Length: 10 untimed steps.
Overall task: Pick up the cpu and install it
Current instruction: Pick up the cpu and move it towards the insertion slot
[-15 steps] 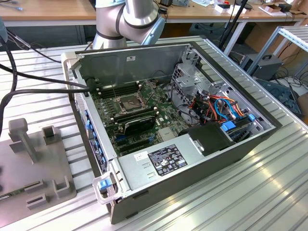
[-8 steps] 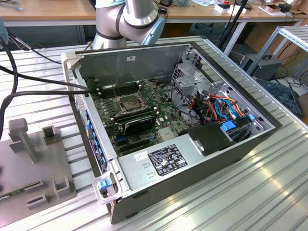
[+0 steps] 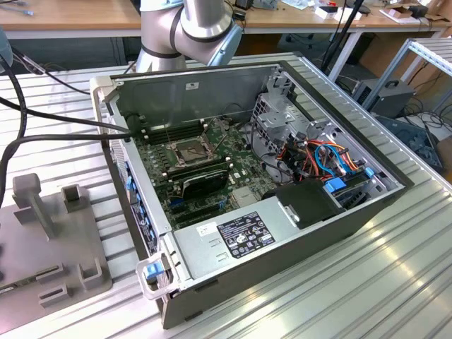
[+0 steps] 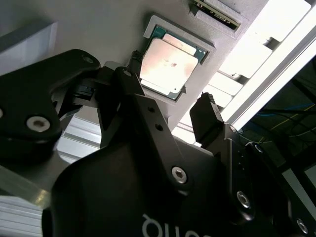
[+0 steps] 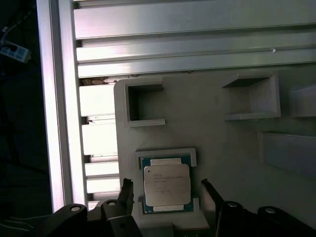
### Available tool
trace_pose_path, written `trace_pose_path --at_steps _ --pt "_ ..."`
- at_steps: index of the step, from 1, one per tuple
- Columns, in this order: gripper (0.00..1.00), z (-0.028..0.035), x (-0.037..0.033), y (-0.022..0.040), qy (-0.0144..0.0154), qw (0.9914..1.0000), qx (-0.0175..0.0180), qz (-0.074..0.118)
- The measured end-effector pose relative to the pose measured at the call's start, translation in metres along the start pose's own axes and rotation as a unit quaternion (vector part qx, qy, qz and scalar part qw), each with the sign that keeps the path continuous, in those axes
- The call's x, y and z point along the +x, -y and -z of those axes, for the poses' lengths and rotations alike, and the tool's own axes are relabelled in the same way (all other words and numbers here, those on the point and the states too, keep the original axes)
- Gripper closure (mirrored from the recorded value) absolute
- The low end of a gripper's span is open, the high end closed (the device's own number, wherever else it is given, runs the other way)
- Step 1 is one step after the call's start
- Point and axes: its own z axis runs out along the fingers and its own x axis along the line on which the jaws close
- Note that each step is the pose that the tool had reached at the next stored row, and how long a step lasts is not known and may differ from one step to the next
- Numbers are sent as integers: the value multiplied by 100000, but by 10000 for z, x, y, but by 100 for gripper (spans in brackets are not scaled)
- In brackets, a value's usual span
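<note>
- Gripper [image 5: 166, 186] status: its jaws stand apart and hold nothing; both wrist views agree on this.
- Location of the cpu [image 5: 167, 183]: it lies flat, metal top up, in a framed pocket of the grey holder [image 5: 212, 133], directly between your two fingertips [image 5: 127, 193]. The tips do not touch its edges.
- Step in hand, by my assessment: the pick-up, at the point of lining up on the chip. Nothing is lifted.
- Requirement for the grasp, as a judgement: you need the fingers square to two opposite edges and clear of the pocket's raised frame. The lift must be level so that the chip does not snag.
- Support: the holder rests on the ribbed aluminium table [image 5: 173, 29].
- Farther off, in the exterior view: the open computer case [image 3: 296, 268] lies on that table with the green motherboard [image 3: 159, 166] exposed. The socket [image 3: 191, 150] sits near the board's middle, well apart from the holder.
- Installation: not begun. Whether the socket's frame stands open cannot be told.
</note>
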Motion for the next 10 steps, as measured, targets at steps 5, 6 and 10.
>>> trace_pose_path --at_steps 5,6,10 --pt "34 -9 0 0 11 100000 -8 -1" --pt "34 -14 0 0 15 100000 -9 -2" --pt "34 -54 0 1 11 100000 61 -4"
